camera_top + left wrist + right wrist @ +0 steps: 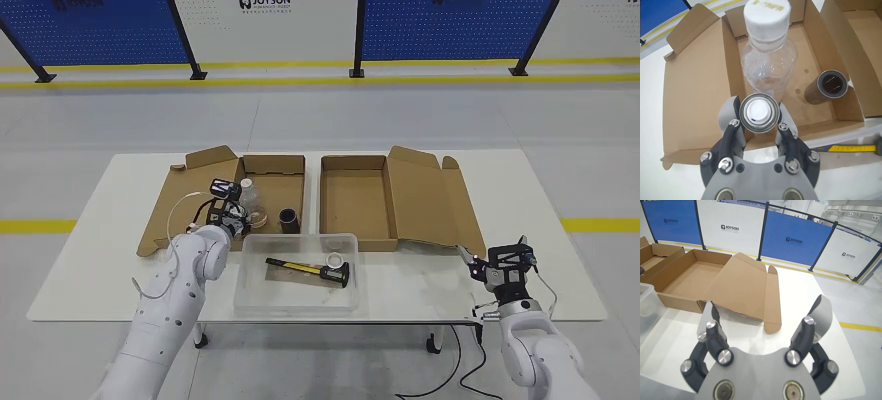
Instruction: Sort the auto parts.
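Top view: white table (100,260), yellow-lined floor (320,115); left claw (758,105) grasping can (758,115), right claw (764,300) released.

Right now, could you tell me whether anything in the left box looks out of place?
Possibly the clear plastic bottle standing in the left cardboard box: it resembles an empty drink bottle, unlike the dark cylindrical part or the metal can in the left gripper. Nothing looks spilled.

My left hand (759,110) is grey and black; the can (759,115) in it is silver, white-capped. Just beyond, the bottle (770,62) is clear, white-capped; the box (696,94) brown.
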Available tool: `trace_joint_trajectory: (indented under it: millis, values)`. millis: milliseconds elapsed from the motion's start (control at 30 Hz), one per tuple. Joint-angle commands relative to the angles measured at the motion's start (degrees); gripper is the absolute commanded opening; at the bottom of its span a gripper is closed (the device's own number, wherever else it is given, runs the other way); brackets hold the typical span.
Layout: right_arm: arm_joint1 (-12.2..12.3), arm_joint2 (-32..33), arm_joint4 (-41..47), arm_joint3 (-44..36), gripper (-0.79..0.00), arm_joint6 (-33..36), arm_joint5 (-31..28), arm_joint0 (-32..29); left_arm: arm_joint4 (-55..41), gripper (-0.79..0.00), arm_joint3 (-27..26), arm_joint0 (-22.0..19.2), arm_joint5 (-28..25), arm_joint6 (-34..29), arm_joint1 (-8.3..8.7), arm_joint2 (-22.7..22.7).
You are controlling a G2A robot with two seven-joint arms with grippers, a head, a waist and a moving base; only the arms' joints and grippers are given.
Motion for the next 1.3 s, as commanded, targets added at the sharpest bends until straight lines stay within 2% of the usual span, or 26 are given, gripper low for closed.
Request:
trace_joint_trajectory:
  millis: [0,33,67,100,200,233,267,333,433,567,933,1100,1267]
  values:
    - [0.0,0.0,0.0,0.0,0.0,0.0,0.0,0.0,0.38,-0.785,1.36,-0.24,0.31,0.49,-0.08,0.15]
    - [0.0,0.0,0.0,0.0,0.0,0.0,0.0,0.0,0.51,-0.785,1.85,-0.35,0.34,0.82,-0.14,0.27]
    - [0.0,0.0,0.0,0.0,0.0,0.0,0.0,0.0,0.44,-0.748,2.32,-0.45,0.34,1.01,-0.19,0.34]
    - [0.0,0.0,0.0,0.0,0.0,0.0,0.0,0.0,0.52,-0.646,2.67,-0.57,0.39,1.07,-0.23,0.42]
    - [0.0,0.0,0.0,0.0,0.0,0.0,0.0,0.0,0.68,-0.61,3.33,-0.71,0.52,1.33,-0.36,0.61]
    - [0.0,0.0,0.0,0.0,0.0,0.0,0.0,0.0,0.62,-0.554,3.51,-0.74,0.55,1.33,-0.39,0.64]
    - [0.0,0.0,0.0,0.0,0.0,0.0,0.0,0.0,0.82,-0.44,3.69,-0.8,0.56,1.21,-0.42,0.72]
    - [0.0,0.0,0.0,0.0,0.0,0.0,0.0,0.0,1.13,-0.385,3.83,-0.91,0.75,1.09,-0.48,0.84]
    - [0.0,0.0,0.0,0.0,0.0,0.0,0.0,0.0,1.21,-0.049,3.78,-0.87,0.93,1.09,-0.54,0.73]
    - [0.0,0.0,0.0,0.0,0.0,0.0,0.0,0.0,1.51,0.0,2.87,-0.44,0.88,0.82,-0.51,0.43]
    - [0.0,0.0,0.0,0.0,0.0,0.0,0.0,0.0,2.63,0.0,-3.0,1.97,1.07,-0.53,-0.27,-0.93]
    - [0.0,0.0,0.0,0.0,0.0,0.0,0.0,0.0,3.28,0.0,-8.89,4.32,1.07,-1.43,0.17,-3.02]
    - [0.0,0.0,0.0,0.0,0.0,0.0,0.0,0.0,3.12,0.0,-17.75,8.2,1.14,-2.8,0.69,-5.94]
